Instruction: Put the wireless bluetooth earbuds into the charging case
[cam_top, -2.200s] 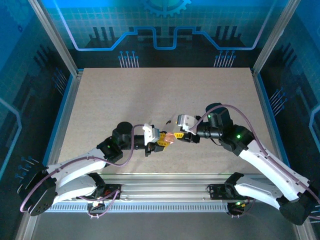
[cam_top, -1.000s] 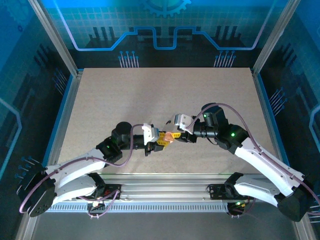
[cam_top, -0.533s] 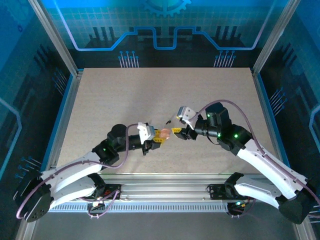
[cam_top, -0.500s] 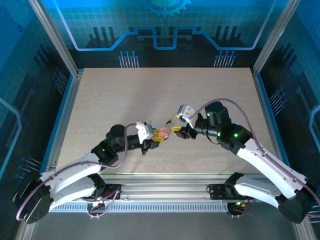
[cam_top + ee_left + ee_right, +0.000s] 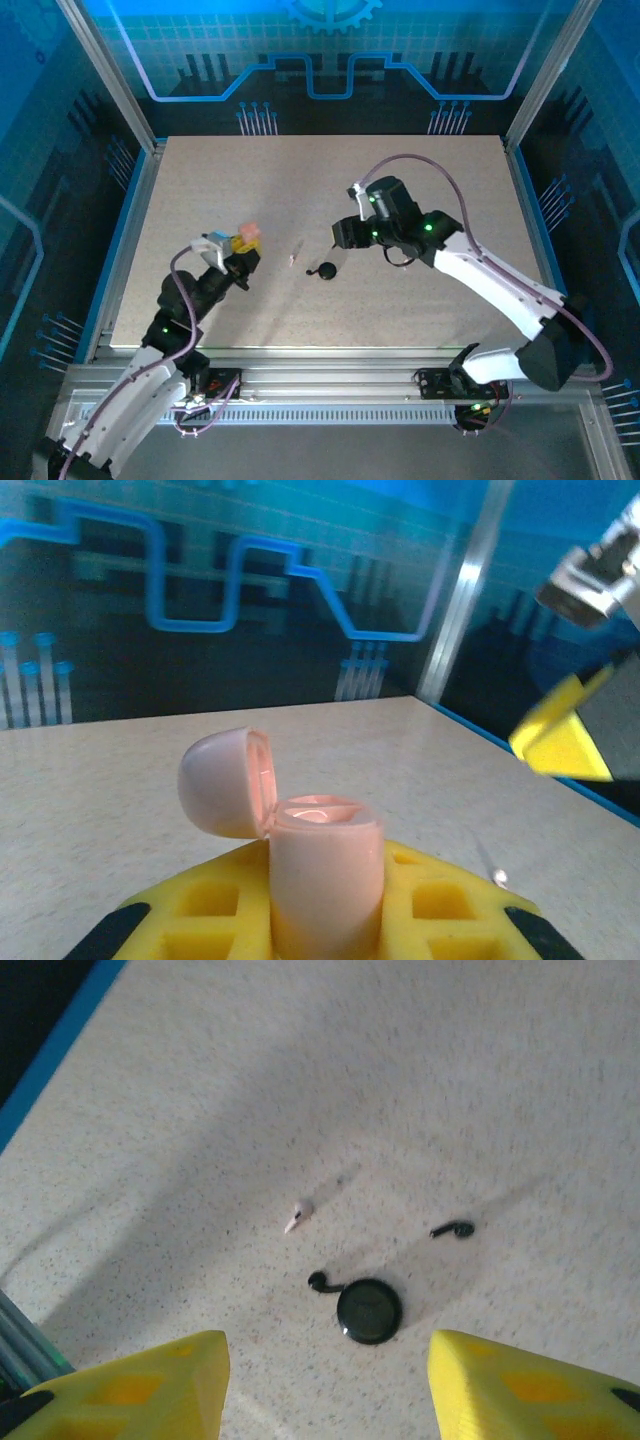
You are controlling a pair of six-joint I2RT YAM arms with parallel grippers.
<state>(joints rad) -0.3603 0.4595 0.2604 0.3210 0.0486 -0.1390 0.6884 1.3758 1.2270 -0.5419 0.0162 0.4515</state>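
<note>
One tiny whitish stemmed plastic earbud (image 5: pixel 297 1217) lies on the beige desk (image 5: pixel 420 180); my left hand (image 5: pixel 236 255) is clamped on the round pale-pink plastic charging case (image 5: pixel 322 865), lid open.
My right hand (image 5: pixel 325 1370) hangs above it, spread apart; the bud looks light and slippery: pinch its stem.

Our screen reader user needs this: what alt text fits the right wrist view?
The right gripper hangs open above the table, its yellow fingers wide apart. On it lie one tiny whitish earbud, a black round disc and two small black curved bits.
</note>
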